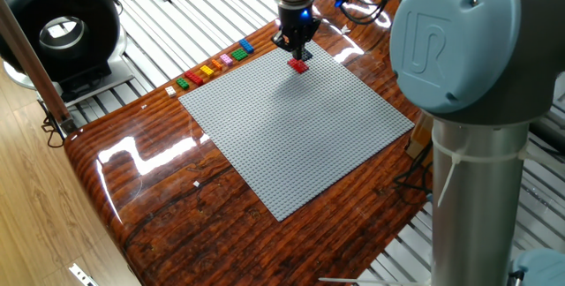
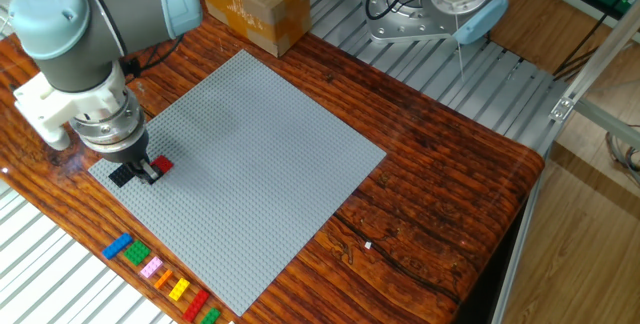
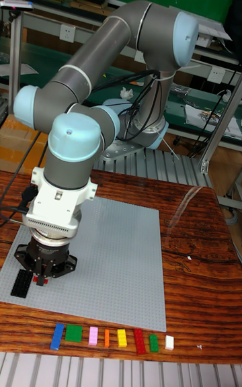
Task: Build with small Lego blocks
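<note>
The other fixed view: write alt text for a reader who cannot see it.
A UR5 arm's gripper stands over the near-left corner of a large grey studded baseplate, right at a red brick and a black brick on the plate. A row of spare coloured bricks lies on the wooden table, with a cardboard box behind.

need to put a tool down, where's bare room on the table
Most of the grey baseplate is bare, everything away from the gripper corner. The wood between the plate and the metal rails is free too. It is crowded at that corner, with the red brick and black brick, and along the row of bricks by the plate's edge.
</note>
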Controlling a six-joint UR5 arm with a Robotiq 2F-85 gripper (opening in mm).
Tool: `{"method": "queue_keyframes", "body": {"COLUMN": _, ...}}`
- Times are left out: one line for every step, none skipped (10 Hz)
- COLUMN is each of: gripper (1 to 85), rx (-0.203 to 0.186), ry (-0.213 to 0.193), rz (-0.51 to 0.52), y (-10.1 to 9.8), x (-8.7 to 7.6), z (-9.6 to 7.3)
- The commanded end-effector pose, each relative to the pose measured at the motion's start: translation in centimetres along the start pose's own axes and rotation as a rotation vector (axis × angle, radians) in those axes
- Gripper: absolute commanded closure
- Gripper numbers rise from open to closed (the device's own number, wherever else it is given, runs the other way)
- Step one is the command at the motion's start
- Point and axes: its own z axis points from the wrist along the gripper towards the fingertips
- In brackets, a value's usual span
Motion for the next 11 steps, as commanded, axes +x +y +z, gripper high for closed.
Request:
{"method": "queue_keyframes", "body": {"gripper": 84.7, "rx": 0.024, "ry": 0.042, "rz": 0.018, "y": -0.46, "x": 0.91, "z": -1.10}}
{"method": "queue_keyframes", "body": {"gripper": 84.7, "rx": 0.039, "ry": 0.063, "rz": 0.032, "y": -0.42, "x": 1.27, "z": -1.59}}
{"method": "queue_keyframes", "body": {"gripper": 84.7, "rx": 0.043, "ry": 0.068, "rz": 0.040, "y": -0.30, "x": 1.30, "z": -1.53}}
{"method": "queue_keyframes", "body": {"gripper": 84.7, "rx": 0.035, "ry": 0.065, "rz": 0.040, "y": -0.19, "x": 1.29, "z": -1.41}}
{"method": "queue_keyframes", "body": {"gripper": 84.7, "rx": 0.035, "ry": 0.067, "rz": 0.040, "y": -0.19, "x": 1.34, "z": -1.43}}
{"method": "queue_keyframes", "body": {"gripper": 84.7, "rx": 0.032, "ry": 0.067, "rz": 0.041, "y": -0.10, "x": 1.39, "z": -1.44}}
{"method": "queue_keyframes", "body": {"gripper": 84.7, "rx": 0.019, "ry": 0.061, "rz": 0.040, "y": 0.13, "x": 1.40, "z": -1.31}}
{"method": "queue_keyframes", "body": {"gripper": 84.7, "rx": -0.004, "ry": 0.059, "rz": 0.029, "y": 0.29, "x": 1.59, "z": -1.08}}
{"method": "queue_keyframes", "body": {"gripper": 84.7, "rx": -0.012, "ry": 0.058, "rz": 0.033, "y": 0.37, "x": 1.63, "z": -1.06}}
{"method": "queue_keyframes", "body": {"gripper": 84.3, "rx": -0.012, "ry": 0.058, "rz": 0.041, "y": 0.32, "x": 1.67, "z": -1.04}}
{"method": "queue_keyframes", "body": {"gripper": 83.7, "rx": -0.020, "ry": 0.057, "rz": 0.039, "y": 0.30, "x": 1.80, "z": -0.95}}
